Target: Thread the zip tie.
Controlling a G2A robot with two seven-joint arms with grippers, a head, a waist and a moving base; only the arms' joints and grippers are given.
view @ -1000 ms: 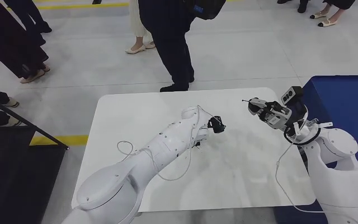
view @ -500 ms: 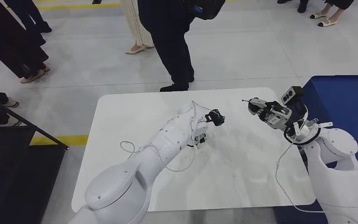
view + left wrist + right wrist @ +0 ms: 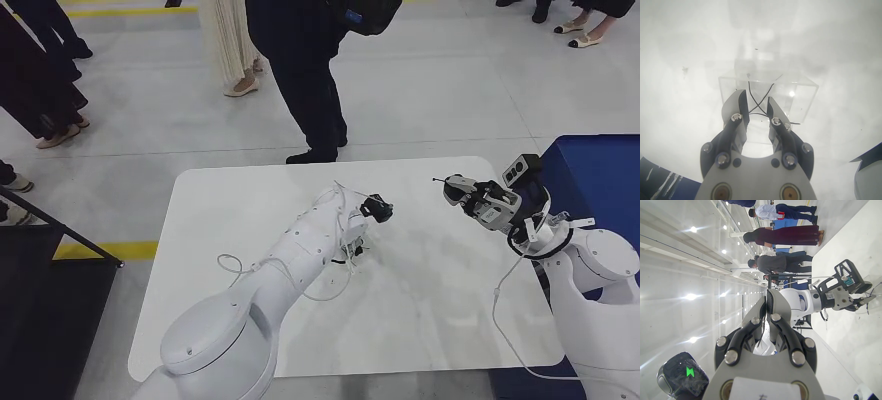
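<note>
**Top view.**
- Left gripper (image 3: 377,207): hangs over the middle of the white table (image 3: 230,260). Across the two earlier frames it has crept a little toward the table's far edge, and the forearm has swung with it.
- Right gripper (image 3: 450,188): raised above the table's right side, well apart from the left gripper and unmoved since the earlier frames. A short dark tip pokes out ahead of its fingers, too small to identify.
- Judgement: the shift looks like a small correction to line up for a pick, not a carry.

**Left wrist view.**
- Left gripper (image 3: 755,94): jaws stand apart with nothing between the pads.
- Zip tie (image 3: 758,104): thin black strands cross in an X directly in the gap between the fingers, in or on a clear box (image 3: 800,102) that sits on the table. One strand trails out past the box's near edge.
- Judgement: the correction has put the crossing between the open fingers, so closing on a strand appears to be the next step. Threading has not yet begun.

**Right wrist view.**
- Right gripper (image 3: 766,298): pads are pressed together. A fine dark line runs down behind them, but I cannot tell whether it is a tie being pinched.
- Left gripper (image 3: 866,300): seen farther off, pointed down at the clear box with black strands just beneath its fingertips.
</note>
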